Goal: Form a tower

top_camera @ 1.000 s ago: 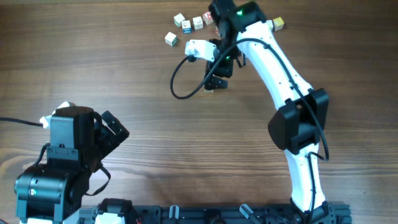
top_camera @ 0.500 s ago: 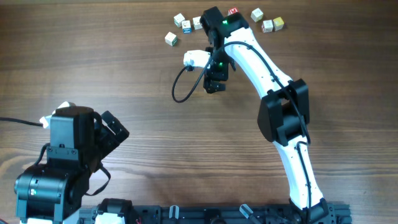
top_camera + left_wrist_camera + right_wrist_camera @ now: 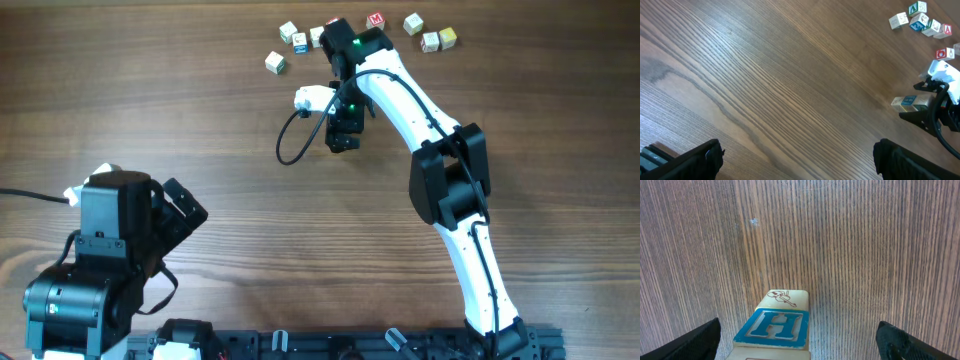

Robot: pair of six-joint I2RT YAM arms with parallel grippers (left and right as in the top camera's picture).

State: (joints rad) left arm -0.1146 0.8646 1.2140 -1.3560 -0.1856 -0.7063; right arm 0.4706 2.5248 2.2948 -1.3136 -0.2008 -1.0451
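The tower (image 3: 776, 325) is seen at the lower middle of the right wrist view, between the widely parted jaws of the right gripper (image 3: 343, 132) and touched by neither. In the overhead view it is hidden under that gripper, at upper middle. The left gripper (image 3: 188, 205), also spread wide, is found at lower left, well apart. The tower is judged light, stiff and smooth-faced, its pieces merely resting on one another, so it would be toppled easily. A hold is best taken on two opposite flat faces.
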